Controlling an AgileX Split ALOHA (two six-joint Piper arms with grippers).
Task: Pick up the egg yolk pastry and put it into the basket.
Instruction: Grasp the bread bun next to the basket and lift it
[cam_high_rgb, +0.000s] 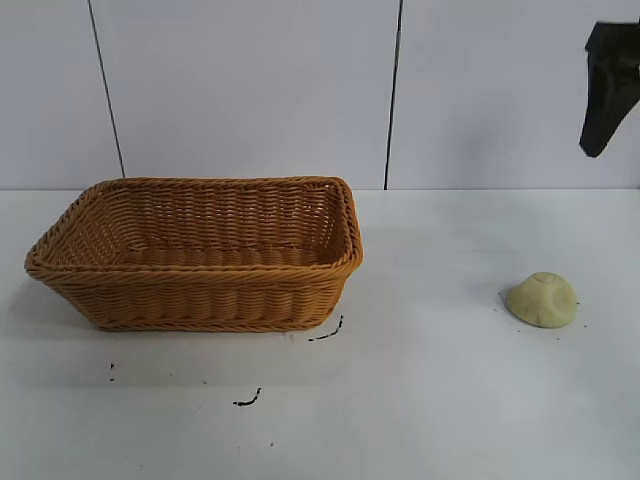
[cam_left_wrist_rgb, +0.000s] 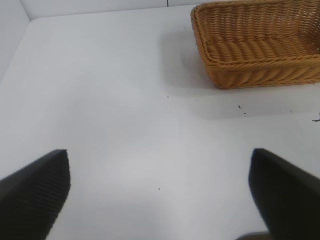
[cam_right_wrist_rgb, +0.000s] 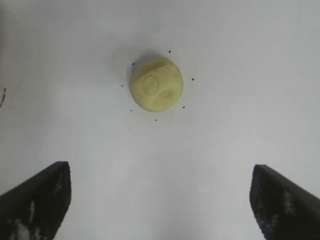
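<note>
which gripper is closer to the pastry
Right. The right gripper hangs open above the pastry, which lies on the table just ahead of its fingers. The left gripper is open over bare table beyond the basket, far away.

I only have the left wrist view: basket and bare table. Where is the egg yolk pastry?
Observer: The egg yolk pastry sits on the table well to the right of the basket, apart from it.
Operator: Is the right arm on it?
Observer: No. In the exterior view the right gripper hangs high above the table near the right edge; nothing is held.
Operator: Are its fingers ready?
Observer: The right wrist view shows both fingers spread wide, with the pastry lying ahead between their lines.
Operator: Anything in the basket?
Observer: From the exterior view the visible inside holds nothing. Your left gripper is open too.
</note>
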